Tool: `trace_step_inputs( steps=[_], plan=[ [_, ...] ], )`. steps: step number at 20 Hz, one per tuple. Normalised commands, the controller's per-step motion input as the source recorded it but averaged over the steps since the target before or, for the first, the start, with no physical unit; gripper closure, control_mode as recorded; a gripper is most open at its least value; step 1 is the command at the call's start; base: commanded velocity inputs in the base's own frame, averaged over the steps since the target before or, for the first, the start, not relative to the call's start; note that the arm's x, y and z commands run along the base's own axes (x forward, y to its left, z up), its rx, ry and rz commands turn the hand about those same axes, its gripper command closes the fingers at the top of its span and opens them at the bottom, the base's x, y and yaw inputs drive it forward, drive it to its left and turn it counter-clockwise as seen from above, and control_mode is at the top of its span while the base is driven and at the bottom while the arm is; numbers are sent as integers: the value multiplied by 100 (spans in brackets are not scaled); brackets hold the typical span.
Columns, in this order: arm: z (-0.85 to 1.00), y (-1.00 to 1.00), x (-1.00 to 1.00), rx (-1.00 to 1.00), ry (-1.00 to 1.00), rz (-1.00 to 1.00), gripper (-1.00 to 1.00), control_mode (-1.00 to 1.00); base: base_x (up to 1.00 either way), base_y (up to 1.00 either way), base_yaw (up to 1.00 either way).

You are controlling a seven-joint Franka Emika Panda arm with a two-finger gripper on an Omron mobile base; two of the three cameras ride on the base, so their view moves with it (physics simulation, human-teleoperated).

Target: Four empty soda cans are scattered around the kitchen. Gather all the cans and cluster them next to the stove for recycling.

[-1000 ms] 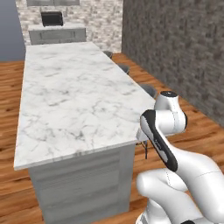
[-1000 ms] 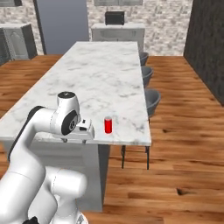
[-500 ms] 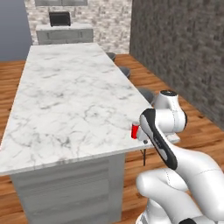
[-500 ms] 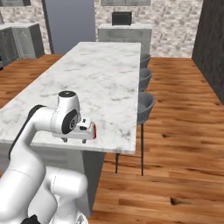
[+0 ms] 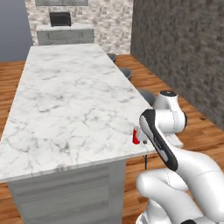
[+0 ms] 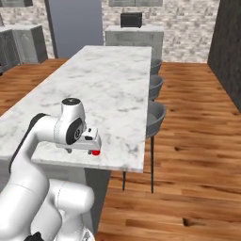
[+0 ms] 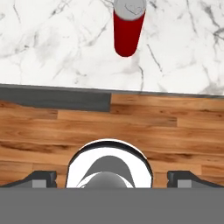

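red soda can (image 7: 128, 28) stands upright on the white marble desk (image 5: 70, 105), near its edge, top centre of the hand view; wood floor (image 7: 131, 127) below it. in the left base view the can (image 5: 136, 137) is lower right of centre, partly behind the arm. hand (image 6: 87, 142) hangs over the desk edge by the can (image 6: 96, 152), apart from it, fingers (image 7: 41, 178) spread wide, holding nothing. grey stools (image 6: 155, 117) line the desk's right side.

kitchen | marble island (image 5: 65, 100) | stools (image 6: 155, 113) | microwave (image 6: 131, 19) | brick walls (image 5: 175, 43)
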Motion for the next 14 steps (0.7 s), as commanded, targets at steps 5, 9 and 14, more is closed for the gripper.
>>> trace_step_inputs(
  steps=[5,9,14],
  plan=[
    [0,0,0,0,0,0,-100,100,39,0,0],
    [0,0,0,0,0,0,-100,100,32,0,0],
    [0,0,0,0,0,0,-100,100,31,0,0]
  ],
)
